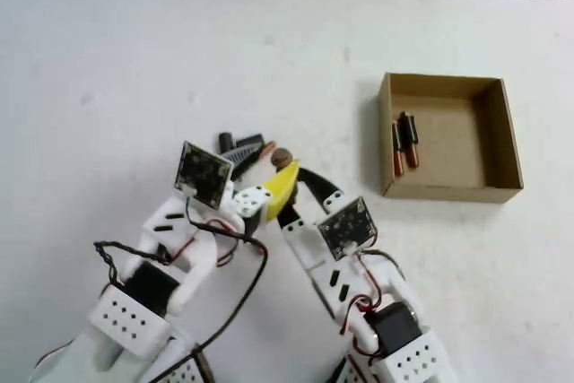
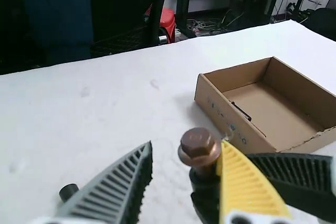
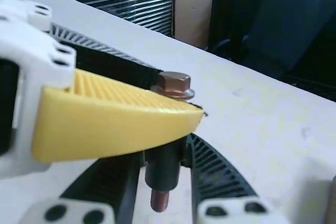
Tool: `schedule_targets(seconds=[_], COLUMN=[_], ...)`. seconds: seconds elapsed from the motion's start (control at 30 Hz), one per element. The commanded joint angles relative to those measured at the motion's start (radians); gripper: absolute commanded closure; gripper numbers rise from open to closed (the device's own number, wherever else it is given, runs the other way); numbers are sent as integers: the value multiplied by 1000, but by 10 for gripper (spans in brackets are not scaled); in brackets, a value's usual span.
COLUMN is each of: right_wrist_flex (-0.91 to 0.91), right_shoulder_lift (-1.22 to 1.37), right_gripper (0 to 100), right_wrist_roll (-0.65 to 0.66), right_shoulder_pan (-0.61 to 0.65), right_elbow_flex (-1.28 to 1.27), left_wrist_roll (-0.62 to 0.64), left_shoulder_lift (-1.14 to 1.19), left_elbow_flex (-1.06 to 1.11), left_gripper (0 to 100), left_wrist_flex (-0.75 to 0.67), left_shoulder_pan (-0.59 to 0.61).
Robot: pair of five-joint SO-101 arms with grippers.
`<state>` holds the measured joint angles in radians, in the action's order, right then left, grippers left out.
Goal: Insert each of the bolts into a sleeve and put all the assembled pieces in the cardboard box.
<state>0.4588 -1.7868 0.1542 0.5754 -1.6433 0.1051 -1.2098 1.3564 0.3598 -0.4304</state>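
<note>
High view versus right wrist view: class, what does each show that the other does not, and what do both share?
High view, not the wrist: the cardboard box holding two assembled pieces, and loose black parts on the table. Right wrist, not the high: the bolt's copper tip poking out below the black sleeve. Both: the bolt head beside a yellow finger.

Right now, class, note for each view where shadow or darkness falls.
High view: the cardboard box is darker inside along its left wall. Left wrist view: the room beyond the table is dark. Right wrist view: the sleeve sits in shade under the yellow finger.
</note>
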Motion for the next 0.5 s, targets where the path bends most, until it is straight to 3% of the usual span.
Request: schedule_targets(seconds=[0.0, 0.47], right_wrist_flex=[-19, -19], right_shoulder_lift=[-18, -18], right_gripper=[981, 981], right_wrist_roll=[14, 14], right_shoulder_pan=[-8, -8], right_elbow_flex=[29, 29], left_wrist_roll=[-14, -20], left_shoulder_lift=[2, -1], left_elbow_flex=[-6, -15], left_gripper=[775, 750], left_wrist_flex=[-26, -23], left_shoulder_pan=[5, -50])
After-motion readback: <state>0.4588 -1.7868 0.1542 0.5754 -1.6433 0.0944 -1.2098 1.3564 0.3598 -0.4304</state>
